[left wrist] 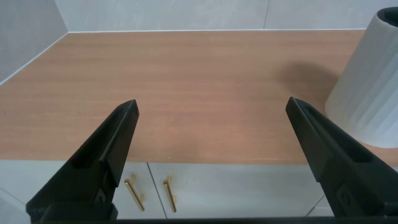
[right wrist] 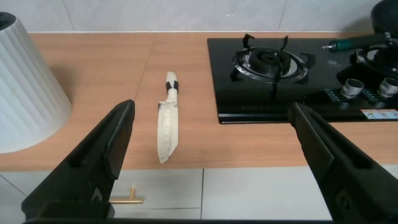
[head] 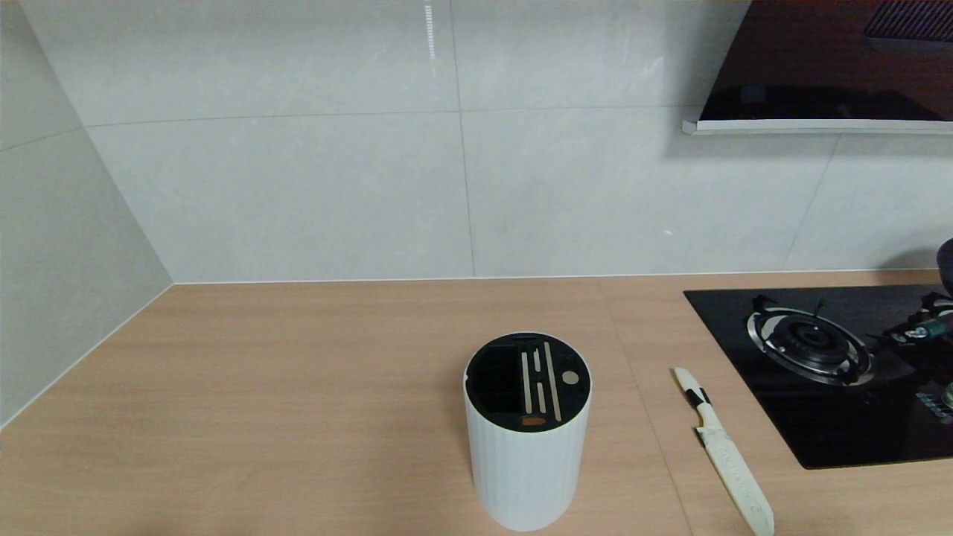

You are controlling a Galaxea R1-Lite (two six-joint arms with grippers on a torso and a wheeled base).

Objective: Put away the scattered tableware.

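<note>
A white ribbed cylindrical holder (head: 527, 432) with a black slotted top stands on the wooden counter (head: 298, 387); its side shows in the left wrist view (left wrist: 370, 81) and the right wrist view (right wrist: 25, 93). A cream-white knife (head: 722, 450) with a black band on its handle lies flat on the counter between the holder and the stove, seen too in the right wrist view (right wrist: 168, 121). My left gripper (left wrist: 211, 112) hangs open over the counter's front edge, left of the holder. My right gripper (right wrist: 211, 115) hangs open over the front edge, near the knife's blade tip, holding nothing.
A black glass gas hob (head: 834, 372) with a burner (right wrist: 270, 61) lies at the right. A range hood (head: 826, 67) hangs above it. Tiled walls close the back and left. Cabinet doors with gold handles (left wrist: 149, 193) sit below the counter edge.
</note>
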